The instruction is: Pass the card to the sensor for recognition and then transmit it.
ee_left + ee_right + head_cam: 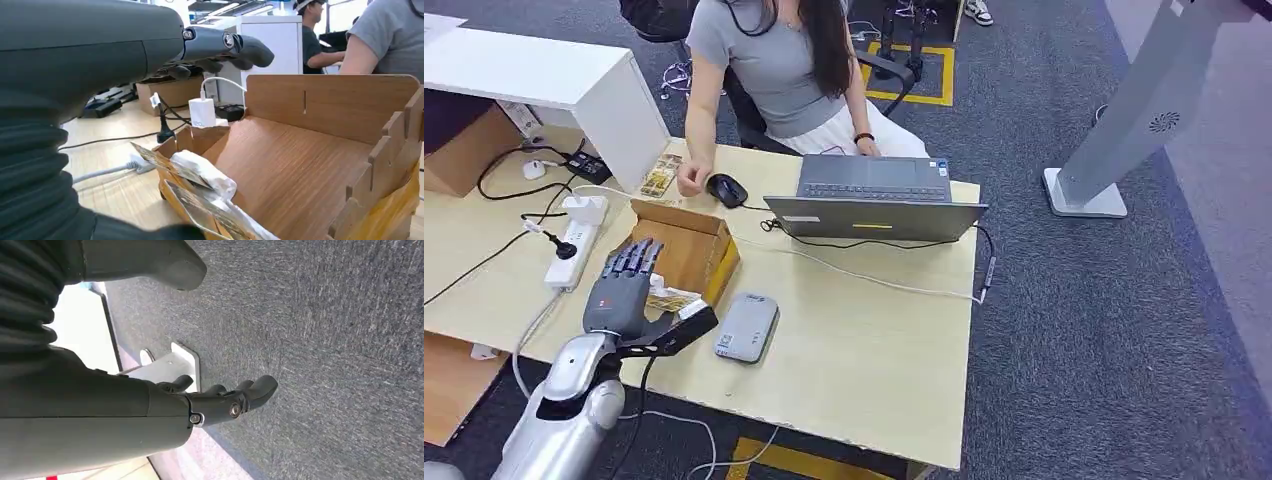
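Several cards [670,299] stand in the near end of an open wooden box [689,245] on the table. My left hand [624,285] hovers over that end with its fingers stretched along the box and its thumb out under the cards, toward the grey card sensor [746,328] beside the box. In the left wrist view the fingers [220,47] are spread well above the cards [200,175] and the box floor [310,150], gripping nothing. My right hand [220,400] hangs over the grey carpet, fingers loosely bent and apart, holding nothing.
A person sits across the table, one hand beside a black mouse [726,189], behind an open laptop [874,205]. A white power strip [574,245] with a plugged charger [202,112] lies left of the box. Cables cross the table. A white stand base [1084,195] sits on the carpet.
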You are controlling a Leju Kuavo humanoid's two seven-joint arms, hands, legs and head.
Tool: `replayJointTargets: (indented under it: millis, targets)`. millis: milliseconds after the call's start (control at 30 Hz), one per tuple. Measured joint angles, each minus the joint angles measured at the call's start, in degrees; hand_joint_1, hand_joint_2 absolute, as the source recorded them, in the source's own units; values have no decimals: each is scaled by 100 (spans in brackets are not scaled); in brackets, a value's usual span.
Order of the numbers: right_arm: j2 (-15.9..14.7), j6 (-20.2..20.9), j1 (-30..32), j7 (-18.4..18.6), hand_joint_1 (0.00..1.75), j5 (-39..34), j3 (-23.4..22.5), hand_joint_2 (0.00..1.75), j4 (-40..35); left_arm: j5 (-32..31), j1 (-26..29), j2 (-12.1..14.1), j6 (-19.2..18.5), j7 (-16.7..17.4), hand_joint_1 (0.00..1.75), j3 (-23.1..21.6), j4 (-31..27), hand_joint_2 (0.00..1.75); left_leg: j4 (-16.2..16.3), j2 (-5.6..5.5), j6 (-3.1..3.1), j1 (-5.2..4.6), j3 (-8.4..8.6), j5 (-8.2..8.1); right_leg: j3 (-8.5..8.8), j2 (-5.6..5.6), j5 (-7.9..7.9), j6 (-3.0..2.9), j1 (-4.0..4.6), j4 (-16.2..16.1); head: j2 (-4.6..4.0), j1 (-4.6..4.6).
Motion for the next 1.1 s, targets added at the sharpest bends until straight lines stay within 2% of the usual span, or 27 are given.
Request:
replayJointTargets:
  millis: [233, 1100]
  targets:
    - [-9, 26, -5, 33, 0, 0, 0, 175, 9, 197, -9, 7, -389, 0, 175, -4, 46, 175, 0, 0, 0, 0, 0, 0, 0, 0, 0, 0, 0, 0, 0, 2]
    - [-24, -9, -83, 59, 0, -2, -13, 175, 66, 354, -133, 9, -592, 35, 175, -87, 111, 175, 0, 0, 0, 0, 0, 0, 0, 1, 0, 0, 0, 0, 0, 0]
